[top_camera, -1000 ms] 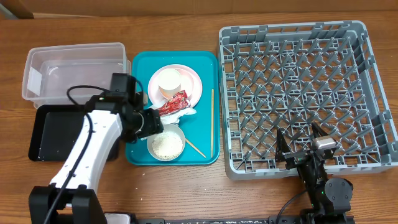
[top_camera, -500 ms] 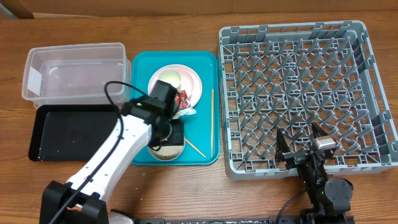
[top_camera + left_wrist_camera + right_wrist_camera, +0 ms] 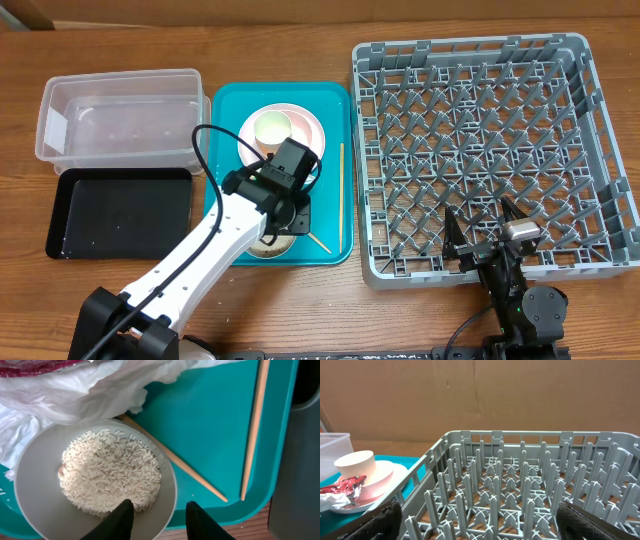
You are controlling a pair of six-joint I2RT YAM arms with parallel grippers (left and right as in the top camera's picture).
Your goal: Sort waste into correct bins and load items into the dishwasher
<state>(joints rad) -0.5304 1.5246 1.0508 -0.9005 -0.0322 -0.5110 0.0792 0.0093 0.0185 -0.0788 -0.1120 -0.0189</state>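
Note:
A pale grey-green bowl holds loose white rice on the teal tray; in the overhead view the bowl is mostly hidden under my left arm. My left gripper is open and straddles the bowl's right rim, one finger over the rice, the other outside. It also shows in the overhead view. A crumpled white napkin and the red wrapper lie just beyond. Two chopsticks lie on the tray. The white cup sits on the pink plate. My right gripper is open over the grey dish rack.
The teal tray lies between the bins and the rack. The clear tub stands at the far left, the black tray in front of it. The rack's left wall is right of the chopsticks.
My left arm has swung right over the teal tray, and now sits over the rice bowl. The right arm has not moved.

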